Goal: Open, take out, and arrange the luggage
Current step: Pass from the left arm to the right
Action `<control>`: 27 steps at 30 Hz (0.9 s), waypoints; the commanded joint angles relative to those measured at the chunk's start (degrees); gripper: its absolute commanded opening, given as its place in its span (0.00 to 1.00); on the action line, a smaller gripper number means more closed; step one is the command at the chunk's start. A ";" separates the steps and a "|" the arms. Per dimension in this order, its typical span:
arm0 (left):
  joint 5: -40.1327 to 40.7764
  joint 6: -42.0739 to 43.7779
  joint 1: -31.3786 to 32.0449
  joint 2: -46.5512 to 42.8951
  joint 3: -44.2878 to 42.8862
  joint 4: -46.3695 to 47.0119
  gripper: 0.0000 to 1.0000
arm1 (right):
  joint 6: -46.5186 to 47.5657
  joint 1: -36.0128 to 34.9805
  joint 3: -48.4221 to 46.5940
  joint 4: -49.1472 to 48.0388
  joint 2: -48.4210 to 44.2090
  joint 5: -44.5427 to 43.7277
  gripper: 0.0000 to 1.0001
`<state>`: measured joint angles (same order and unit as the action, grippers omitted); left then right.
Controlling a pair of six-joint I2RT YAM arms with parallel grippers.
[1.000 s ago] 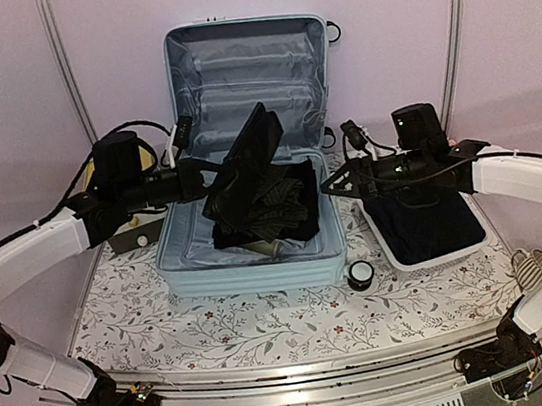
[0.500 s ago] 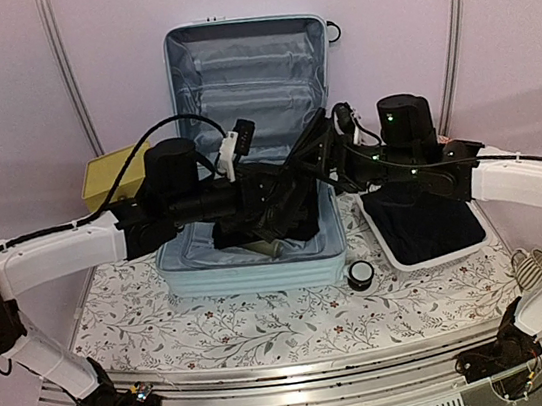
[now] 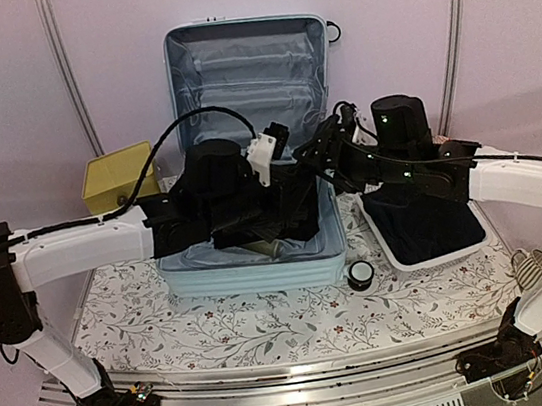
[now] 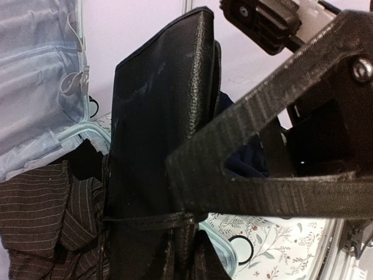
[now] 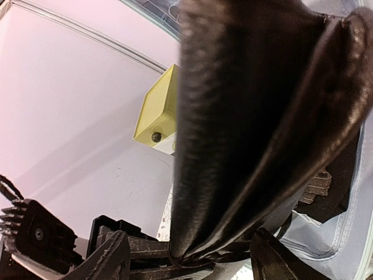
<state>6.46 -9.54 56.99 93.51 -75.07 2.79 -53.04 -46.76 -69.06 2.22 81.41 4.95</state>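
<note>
The luggage (image 3: 250, 271) lies open on the table, its lid (image 3: 247, 65) upright against the back wall and dark striped clothes (image 4: 41, 216) piled in its base. Over the base my left gripper (image 3: 281, 166) is shut on a black leather pouch (image 4: 157, 128) and holds it upright. My right gripper (image 5: 192, 259) has come in from the right and stands open. Its fingers (image 5: 111, 256) sit on either side of the pouch's (image 5: 250, 116) upper right part, with a gap showing on the left side. The left gripper's own fingertips are hidden behind the pouch.
A white lattice basket (image 3: 440, 258) holding dark navy cloth stands right of the luggage. A yellow-topped box (image 3: 116, 179) sits at the back left. A small black jar with a white top stands on the flowered table cover by the luggage's front right corner.
The left arm has carried the pouch rightward across the luggage. The right gripper moved left to meet it and now has its fingers around the pouch's end.
</note>
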 commanded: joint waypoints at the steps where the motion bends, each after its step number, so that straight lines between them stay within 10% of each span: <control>1: 5.14 5.17 1.97 0.57 -1.60 -0.17 0.11 | -1.70 -0.75 -2.25 2.08 0.48 -3.95 0.67; 13: 3.02 9.14 4.21 1.54 -1.71 0.49 0.19 | -2.88 -0.62 -2.56 4.88 0.96 -7.87 0.27; 20: -3.27 4.49 2.86 -0.90 -1.31 -1.02 0.70 | 0.60 3.65 -0.70 7.10 -1.91 -2.73 0.08; 27: -15.50 -4.55 -2.45 -8.89 3.40 0.34 0.81 | 15.41 19.96 1.71 15.76 -6.30 19.41 0.04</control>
<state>-0.95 -7.81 57.87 90.94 -74.04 1.56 -47.75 -35.62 -67.81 12.38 79.00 10.63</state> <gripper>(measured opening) 0.795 0.049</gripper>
